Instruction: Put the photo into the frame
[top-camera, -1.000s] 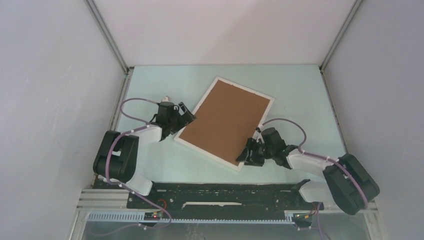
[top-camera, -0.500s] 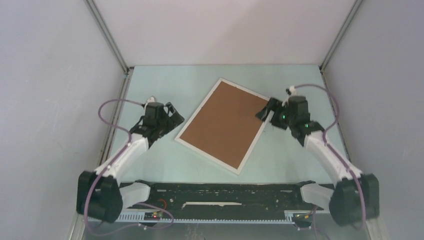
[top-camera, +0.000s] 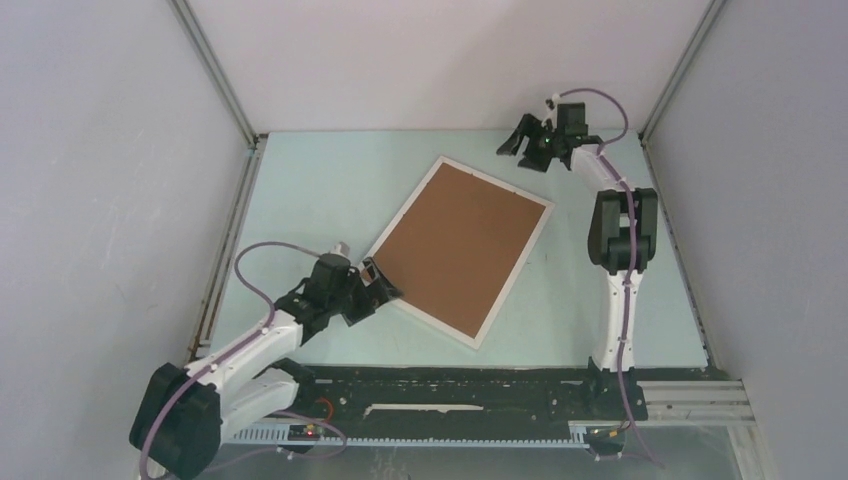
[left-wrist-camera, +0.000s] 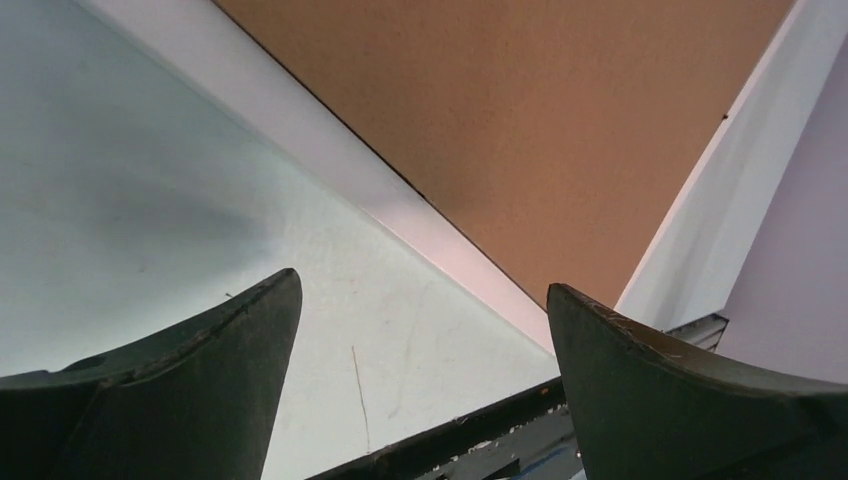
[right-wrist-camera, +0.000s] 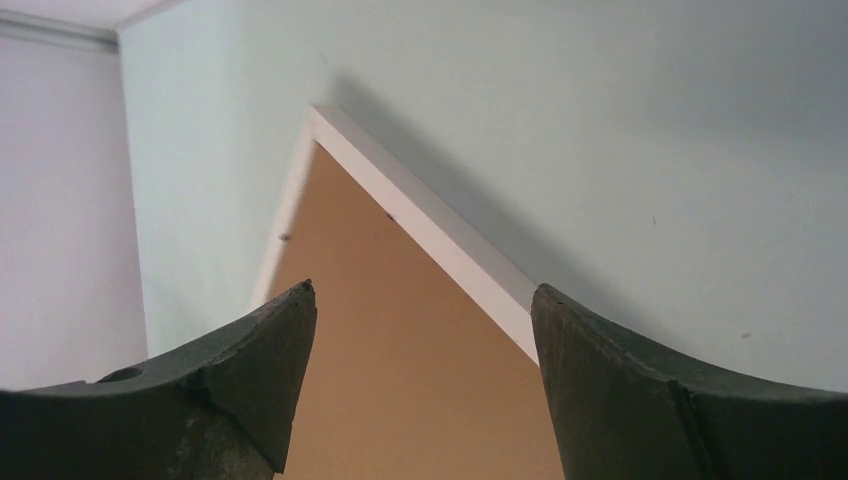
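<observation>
Frame (top-camera: 495, 180) lies just beside spread left fingers (top-camera: 381, 279), well apart from spread right fingers (top-camera: 520, 148).

frame (top-camera: 511, 273): flat on the middle of the desk (top-camera: 330, 180), askew, one corner toward the far edge, the opposite toward the near edge
backing board (top-camera: 455, 248): inside the frame, facing up
left tool (top-camera: 380, 285): just beside the frame's left corner, toward the desk's near-left
right tool (top-camera: 522, 142): near the desk's far-right corner, behind the frame, apart from it
</observation>
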